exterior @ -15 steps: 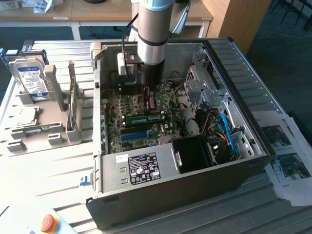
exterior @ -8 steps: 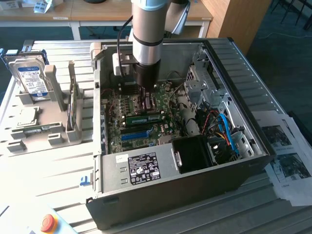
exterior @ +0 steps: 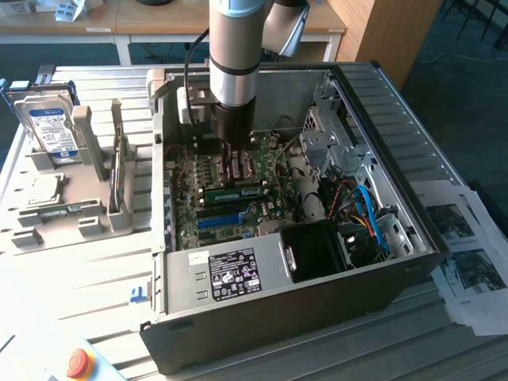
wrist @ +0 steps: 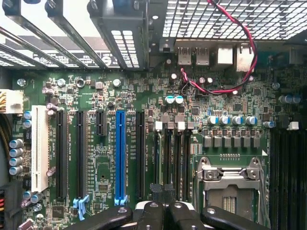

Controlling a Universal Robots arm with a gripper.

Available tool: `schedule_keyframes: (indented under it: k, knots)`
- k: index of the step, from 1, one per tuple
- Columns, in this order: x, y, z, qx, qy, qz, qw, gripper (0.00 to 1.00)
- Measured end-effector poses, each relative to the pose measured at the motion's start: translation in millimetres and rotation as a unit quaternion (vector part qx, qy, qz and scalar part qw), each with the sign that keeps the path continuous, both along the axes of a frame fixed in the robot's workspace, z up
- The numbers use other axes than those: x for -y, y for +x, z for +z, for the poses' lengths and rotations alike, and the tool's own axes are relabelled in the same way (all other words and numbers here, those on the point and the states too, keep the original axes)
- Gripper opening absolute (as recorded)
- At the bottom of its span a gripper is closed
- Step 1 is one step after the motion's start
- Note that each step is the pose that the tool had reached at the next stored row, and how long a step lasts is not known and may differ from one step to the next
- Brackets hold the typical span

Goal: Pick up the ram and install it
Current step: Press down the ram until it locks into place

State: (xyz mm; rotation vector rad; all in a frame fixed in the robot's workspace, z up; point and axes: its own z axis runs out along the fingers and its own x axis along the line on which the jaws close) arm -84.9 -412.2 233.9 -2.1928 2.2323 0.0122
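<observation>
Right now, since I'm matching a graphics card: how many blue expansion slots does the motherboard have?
1: the blue slot on the motherboard, between one long black slot and another. Parts of the board are hidden, so there may be more.

Green motherboard (wrist: 144, 143) with blue slot (wrist: 120, 153).

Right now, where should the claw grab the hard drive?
Across its thin top edge, coming down from above. The hard drive stands on end in the grey rack, its lower part sunk in the slot, so only the top is free.
</observation>
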Motion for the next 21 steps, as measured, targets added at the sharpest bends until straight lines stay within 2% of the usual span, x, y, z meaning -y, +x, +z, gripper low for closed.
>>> schedule_keyframes:
  k: [21]
  knots:
    - [0.1,0.0,-3.8,0.0000,0.0000,0.000,1.0000,0.10]
